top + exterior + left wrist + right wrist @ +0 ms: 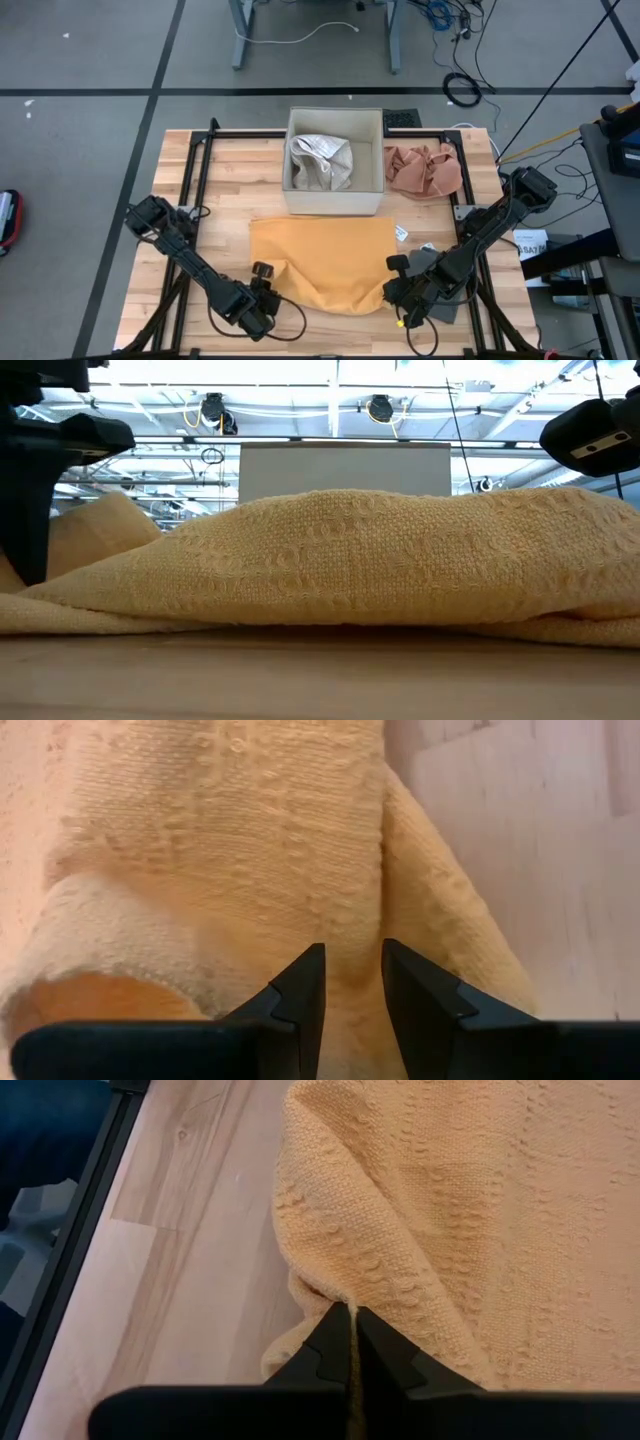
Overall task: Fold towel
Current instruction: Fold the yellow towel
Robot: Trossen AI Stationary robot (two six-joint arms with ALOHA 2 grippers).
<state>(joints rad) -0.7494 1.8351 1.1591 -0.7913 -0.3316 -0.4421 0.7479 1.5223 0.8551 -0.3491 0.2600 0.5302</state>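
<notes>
Wooden table [230, 200] with a black frame, grey floor around it, cables trailing behind. Left arm reaches in from the table's left edge; left gripper [262, 290] sits at the near left corner of the yellow towel [325, 265]. In the left wrist view its two fingers [300, 990] stand narrowly parted with towel fabric [230, 850] bunched in the gap, so the cloth lies between the tips but the jaws are not fully pressed together. Towel lies flat across the middle of the table, just in front of the white box [335, 195], its near edge gathered and puckered between the two grippers; in the low view it rises as a long rumpled mound [340, 560] across the whole width. Box holds a crumpled grey-white cloth [322, 162]. Right of the box, touching its side, a heap of pinkish-brown cloth [425, 170]. Right gripper [398, 293] is at the towel's near right corner; in the right wrist view its fingers [325, 1350] are pinched closed on a thin fold of the towel [470, 1210], which is lifted off the wood there.
</notes>
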